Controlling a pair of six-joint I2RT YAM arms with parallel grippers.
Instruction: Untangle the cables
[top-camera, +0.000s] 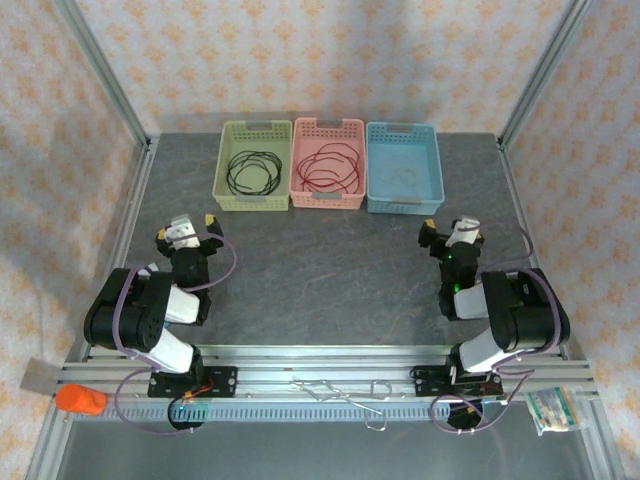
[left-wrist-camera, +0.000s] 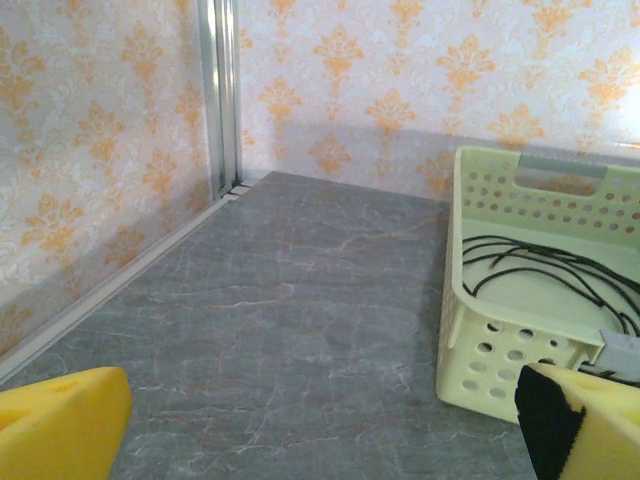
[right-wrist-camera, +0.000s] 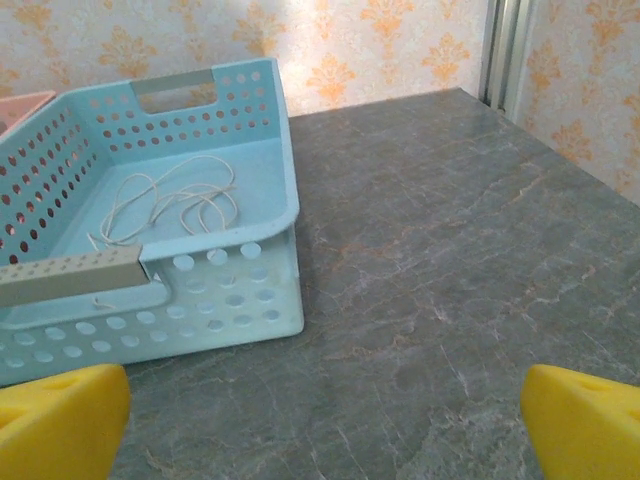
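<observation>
At the near edge, an orange object (top-camera: 80, 400) is seen at the left end of the metal rail (top-camera: 330, 378). A small clear packet (top-camera: 553, 410) sits at the right end, and a few bent wire hooks (top-camera: 340, 392) lie between the two arm bases. Just beyond, the left gripper (top-camera: 186, 227) is held low over the grey table (top-camera: 330, 270), jaws spread wide with nothing between them. The right gripper (top-camera: 452, 228) is held the same way, wide apart and empty. Bare tabletop is seen between both grippers and the baskets.

At the far side three baskets are lined up side by side. The black cable (top-camera: 255, 172) is coiled in the green basket (top-camera: 252, 203), the red cable (top-camera: 330, 168) is looped in the pink basket (top-camera: 327, 201), and the pale cable (top-camera: 402, 178) is laid in the blue basket (top-camera: 404, 205).

From above, the pale cable is barely made out. From the right wrist its loose loops are plain, though its near end is lost behind the grey handle bar on the rim. From the left wrist the black cable is cut off at the picture's right edge, and the green basket's near corner is in plain view beside a yellow finger pad (left-wrist-camera: 590, 425).
</observation>
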